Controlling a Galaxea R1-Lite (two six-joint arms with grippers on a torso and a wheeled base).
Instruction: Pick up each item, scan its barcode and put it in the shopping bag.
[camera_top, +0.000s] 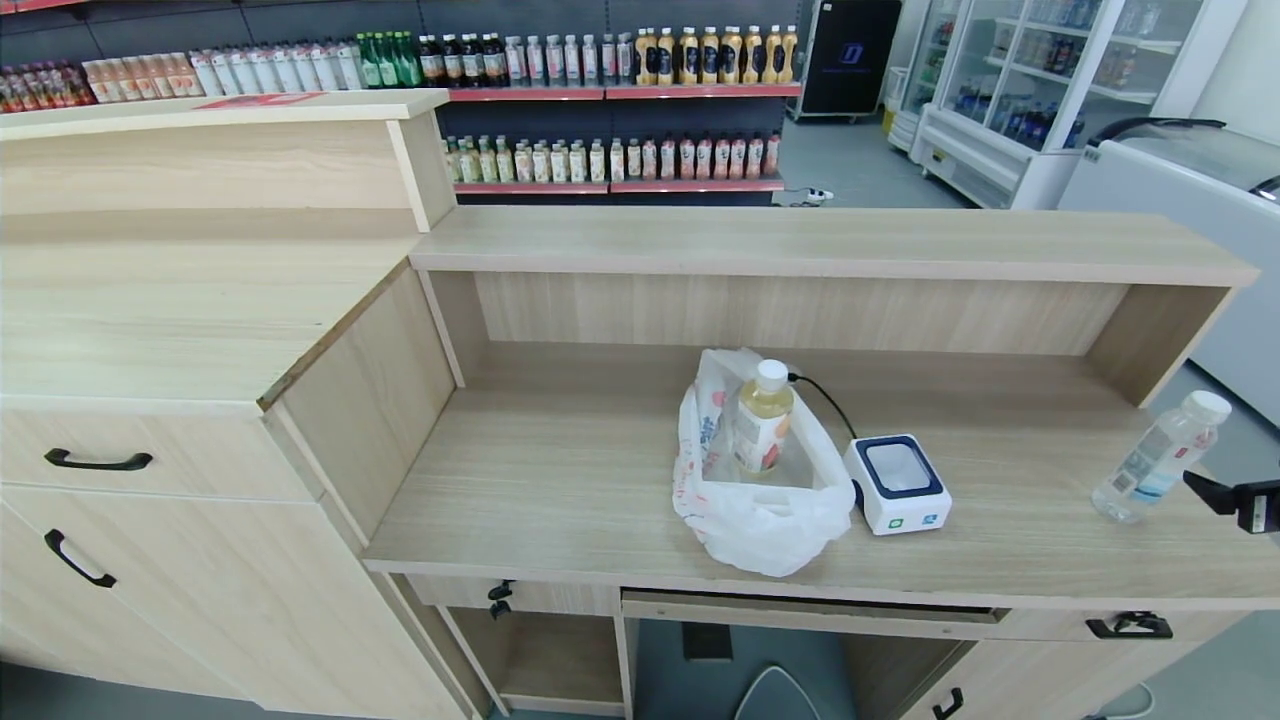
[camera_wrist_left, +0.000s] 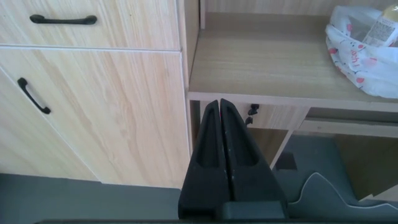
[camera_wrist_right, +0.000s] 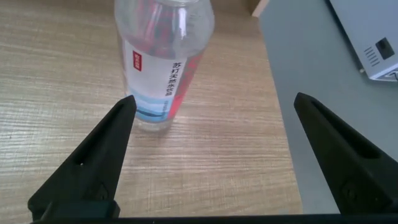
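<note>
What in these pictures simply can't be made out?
Clear bottle: cap cut off by the right wrist view's edge; barcode too small in the head view.
Yellow bottle: mostly cut off by the left wrist view's edge.
Right claw: mostly cut off by the head view's edge.
Scanner cable: far end hidden behind the shopping bag, head view.

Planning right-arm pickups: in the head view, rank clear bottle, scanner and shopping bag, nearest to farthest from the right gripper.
1. Clear bottle, beside the right gripper, right end of the counter.
2. Scanner, mid-counter.
3. Shopping bag, left of the scanner.
</note>
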